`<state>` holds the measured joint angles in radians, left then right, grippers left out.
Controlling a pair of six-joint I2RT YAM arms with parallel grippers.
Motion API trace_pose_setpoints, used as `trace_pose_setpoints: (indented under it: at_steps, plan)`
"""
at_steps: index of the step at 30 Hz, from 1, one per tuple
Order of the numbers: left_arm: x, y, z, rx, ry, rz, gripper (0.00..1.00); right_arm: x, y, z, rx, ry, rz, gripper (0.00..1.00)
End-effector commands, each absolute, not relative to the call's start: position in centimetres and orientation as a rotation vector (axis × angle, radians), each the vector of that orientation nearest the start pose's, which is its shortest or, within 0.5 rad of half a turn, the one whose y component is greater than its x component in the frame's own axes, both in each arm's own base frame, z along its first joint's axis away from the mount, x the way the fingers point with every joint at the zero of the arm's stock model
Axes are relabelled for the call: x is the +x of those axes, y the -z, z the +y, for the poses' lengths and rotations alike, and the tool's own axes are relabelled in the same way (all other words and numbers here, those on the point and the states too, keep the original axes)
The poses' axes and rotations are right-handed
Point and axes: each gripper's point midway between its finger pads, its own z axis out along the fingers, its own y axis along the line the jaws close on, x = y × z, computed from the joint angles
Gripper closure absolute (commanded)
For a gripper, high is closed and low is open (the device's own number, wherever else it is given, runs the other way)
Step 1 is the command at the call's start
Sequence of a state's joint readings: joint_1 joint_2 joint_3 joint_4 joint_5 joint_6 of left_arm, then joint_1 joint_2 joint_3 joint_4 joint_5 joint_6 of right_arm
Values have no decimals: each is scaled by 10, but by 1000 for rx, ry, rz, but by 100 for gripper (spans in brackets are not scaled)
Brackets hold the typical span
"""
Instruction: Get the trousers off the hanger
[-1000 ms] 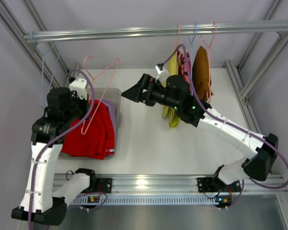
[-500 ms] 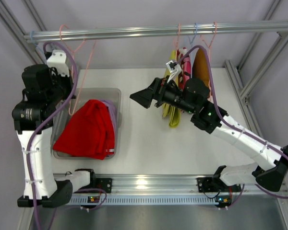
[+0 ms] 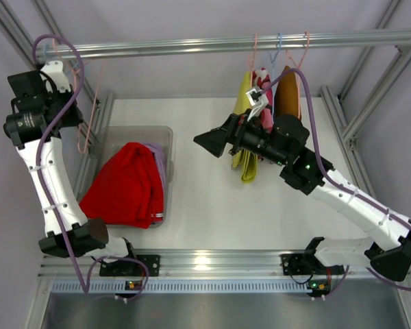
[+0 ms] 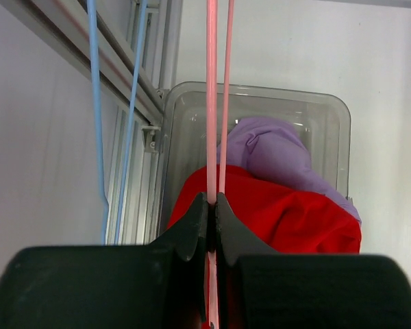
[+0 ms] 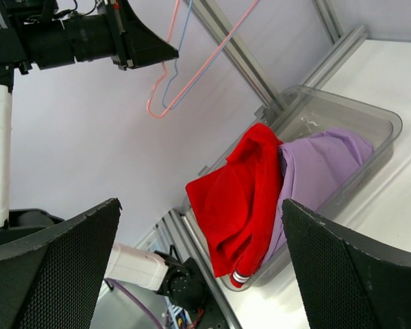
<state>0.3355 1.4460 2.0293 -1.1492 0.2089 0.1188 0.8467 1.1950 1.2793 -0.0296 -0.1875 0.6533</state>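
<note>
The left fingers [image 4: 192, 229] are clenched on the thin wire of a pink hanger [image 4: 211, 103], held high at the 10 o'clock corner of the top view, with a blue hanger [image 4: 93, 123] dangling just at its 9 o'clock. Below them a clear bin [image 4: 260, 92] sits at the tabletop's [image 3: 205, 205] 9 o'clock edge and holds the red trousers [image 4: 281, 219], heaped over the lilac trousers [image 4: 267, 151]. The right fingers [image 5: 75, 267] are spread wide, gripping nothing, pointing toward 9 o'clock above the middle of the tabletop. Just behind that wrist, the yellow-green trousers [image 3: 249, 170] hang from the rail [image 3: 192, 46] at 1 o'clock, beside a brown garment [image 3: 288, 96].
</note>
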Motion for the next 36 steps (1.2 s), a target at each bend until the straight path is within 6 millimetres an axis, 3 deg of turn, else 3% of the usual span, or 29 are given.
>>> trace_pose_setpoints:
  at_steps: [1,9,15,18,19,20,22,23,24,31,36]
  plan:
    - [346,-413,83,-32,-43,2051,100,225,-437,330,-333,-1312,1566,0]
    - [359,-383,96,-15,-73,2107,100,226,-431,329,-332,-1308,1578,1]
    - [369,-372,101,-5,-86,2114,100,228,-430,332,-335,-1310,1587,1]
    - [371,-367,102,9,-89,2123,83,228,-431,332,-336,-1312,1587,0]
    - [369,-367,101,14,-88,2121,72,229,-430,333,-335,-1309,1588,1]
    - [368,-369,97,33,-71,2113,48,229,-431,333,-335,-1310,1587,0]
    - [359,-382,90,52,-64,2068,28,230,-433,332,-332,-1302,1582,1]
    - [357,-385,87,63,-55,2053,5,230,-434,331,-331,-1296,1577,1]
    - [353,-393,80,85,-32,2027,1,232,-437,328,-327,-1282,1565,1]
    - [298,-454,42,156,4,1861,1,236,-449,318,-308,-1222,1518,1]
    - [269,-478,30,138,7,1809,1,235,-448,309,-310,-1177,1520,1]
